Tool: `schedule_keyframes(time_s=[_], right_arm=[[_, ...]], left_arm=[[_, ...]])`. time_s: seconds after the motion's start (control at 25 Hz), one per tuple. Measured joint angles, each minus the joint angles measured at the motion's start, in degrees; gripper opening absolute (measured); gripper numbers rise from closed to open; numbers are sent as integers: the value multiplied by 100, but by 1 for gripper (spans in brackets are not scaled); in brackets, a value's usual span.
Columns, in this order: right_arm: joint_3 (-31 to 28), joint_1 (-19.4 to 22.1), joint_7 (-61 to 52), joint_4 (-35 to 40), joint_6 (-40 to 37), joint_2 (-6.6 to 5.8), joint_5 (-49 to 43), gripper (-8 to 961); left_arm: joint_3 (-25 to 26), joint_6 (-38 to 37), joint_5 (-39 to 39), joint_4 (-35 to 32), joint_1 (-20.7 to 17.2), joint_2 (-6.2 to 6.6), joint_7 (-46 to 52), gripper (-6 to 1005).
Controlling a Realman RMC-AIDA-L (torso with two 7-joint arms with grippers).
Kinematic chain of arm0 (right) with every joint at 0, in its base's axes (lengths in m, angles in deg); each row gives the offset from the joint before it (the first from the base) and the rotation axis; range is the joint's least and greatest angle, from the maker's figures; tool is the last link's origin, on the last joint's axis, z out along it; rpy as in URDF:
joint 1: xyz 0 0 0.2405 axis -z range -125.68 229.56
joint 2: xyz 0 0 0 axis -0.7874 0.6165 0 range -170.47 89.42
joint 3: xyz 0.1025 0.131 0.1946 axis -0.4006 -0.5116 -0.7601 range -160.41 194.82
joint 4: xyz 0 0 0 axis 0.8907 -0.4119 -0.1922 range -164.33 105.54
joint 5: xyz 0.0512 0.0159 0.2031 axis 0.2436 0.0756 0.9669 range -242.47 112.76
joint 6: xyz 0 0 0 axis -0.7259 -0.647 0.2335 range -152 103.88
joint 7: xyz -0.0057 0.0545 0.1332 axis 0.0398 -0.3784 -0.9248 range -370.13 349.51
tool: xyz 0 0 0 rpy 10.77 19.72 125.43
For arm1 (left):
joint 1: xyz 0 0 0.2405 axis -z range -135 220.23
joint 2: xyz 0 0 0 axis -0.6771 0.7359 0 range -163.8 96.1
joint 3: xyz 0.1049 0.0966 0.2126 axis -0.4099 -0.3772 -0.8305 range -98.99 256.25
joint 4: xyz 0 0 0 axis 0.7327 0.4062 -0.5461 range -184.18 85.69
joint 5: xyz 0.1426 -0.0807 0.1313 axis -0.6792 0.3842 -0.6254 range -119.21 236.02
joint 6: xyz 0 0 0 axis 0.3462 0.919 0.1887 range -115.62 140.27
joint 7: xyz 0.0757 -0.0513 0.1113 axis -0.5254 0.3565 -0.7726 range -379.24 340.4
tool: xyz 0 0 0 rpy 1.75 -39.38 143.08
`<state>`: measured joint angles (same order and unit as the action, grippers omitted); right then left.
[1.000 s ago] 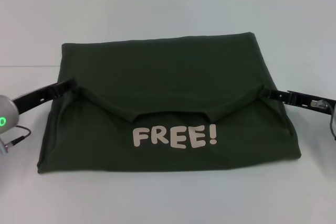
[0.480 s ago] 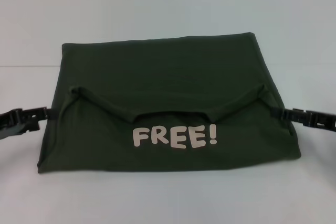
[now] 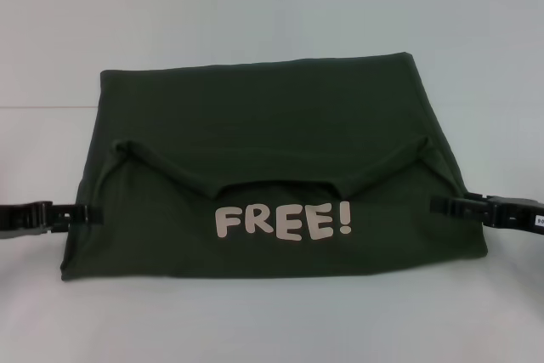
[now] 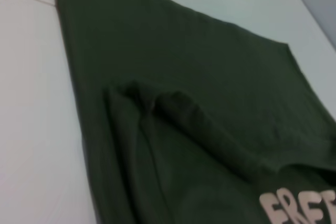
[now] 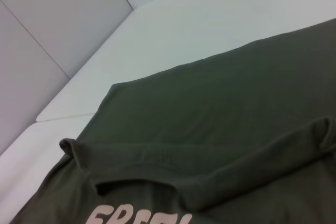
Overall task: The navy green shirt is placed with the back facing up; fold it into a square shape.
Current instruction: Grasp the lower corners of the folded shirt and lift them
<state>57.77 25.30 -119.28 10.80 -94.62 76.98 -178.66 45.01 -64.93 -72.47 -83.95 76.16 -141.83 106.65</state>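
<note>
The navy green shirt [image 3: 272, 167] lies on the white table [image 3: 272, 14], folded into a broad block that is wider along its near edge than its far one. Across its middle a folded-over edge runs in a shallow dip from a bunched corner on the left to another on the right, and just nearer than that fold the pale word "FREE!" [image 3: 282, 222] is printed on the upward face. The left wrist view shows the left bunched corner close up as soft rumpled ridges, with only the first letters of the print at the frame edge; the right wrist view shows the fold from the other side, again with the print cut off. What layers lie under the top flap is hidden by the cloth itself. The left gripper [image 3: 85, 213] sits low at the shirt's left side edge, its black tip just at the fabric; the right gripper [image 3: 438, 204] sits likewise at the right side edge, its tip over the cloth's margin. Both arms are cut off by the frame, and from the head view I cannot tell whether either tool is parted or closed, or whether it has hold of any fabric.
</note>
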Motion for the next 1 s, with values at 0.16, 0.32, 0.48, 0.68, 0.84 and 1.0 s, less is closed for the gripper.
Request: schedule_keyframes(time_s=[0.16,0.32,0.48,0.68,0.84,1.0], right_arm=[[6,-15,141,-13,-82,0,-242,947],[6,-71,431,-13,-221,17,-519,946],[4,-106,596,-10,-340,39,-569,946],[7,-114,756,-10,-389,54,-580,947],[12,-113,762,-11,-391,55,-581,947],[13,-115,763,-13,-394,55,-581,947]], left_arm=[[-181,59,-283,97,51,-27,51,838],[-215,60,-430,181,97,-23,38,832],[-212,154,-436,143,84,-24,-89,826],[-237,356,-439,131,59,-27,-219,819],[-241,429,-439,156,58,-31,-302,813],[-325,415,-482,170,91,-97,-464,807]])
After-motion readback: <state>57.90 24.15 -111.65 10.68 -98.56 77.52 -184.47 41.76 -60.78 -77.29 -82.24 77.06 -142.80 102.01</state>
